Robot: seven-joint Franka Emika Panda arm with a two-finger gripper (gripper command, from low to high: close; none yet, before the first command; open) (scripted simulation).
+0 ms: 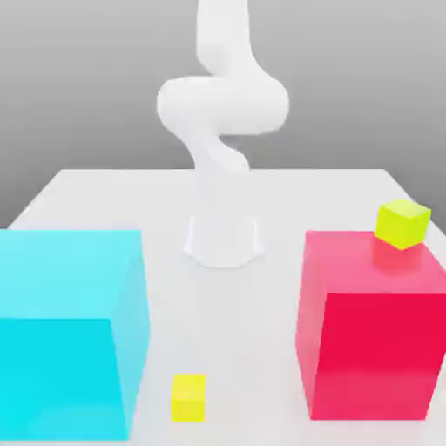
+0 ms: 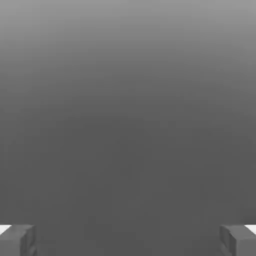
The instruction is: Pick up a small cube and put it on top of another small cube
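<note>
- We see the pale counter (image 1: 223, 331) spreading beneath everything, its far edge straight.
- We see the white robot arm (image 1: 222, 104) rising from its base near the middle of the counter, its upper part running out of the exterior view's top.
- We find a big cyan block (image 1: 57, 375) at the exterior view's left, partly cut off by that edge.
- We find a big red block (image 1: 375, 348) at the exterior view's right.
- In the hand view, we see the jaws (image 2: 128, 241) standing wide apart, with nothing between them but plain grey.
- We see the yellow cube (image 1: 188, 398) flat on the counter, between the big blocks and nearer the cyan one, apart from both.
- We see the yellow-green cube (image 1: 402, 224) at the red block's far right top corner, turned at an angle to it; we cannot tell whether they touch.
</note>
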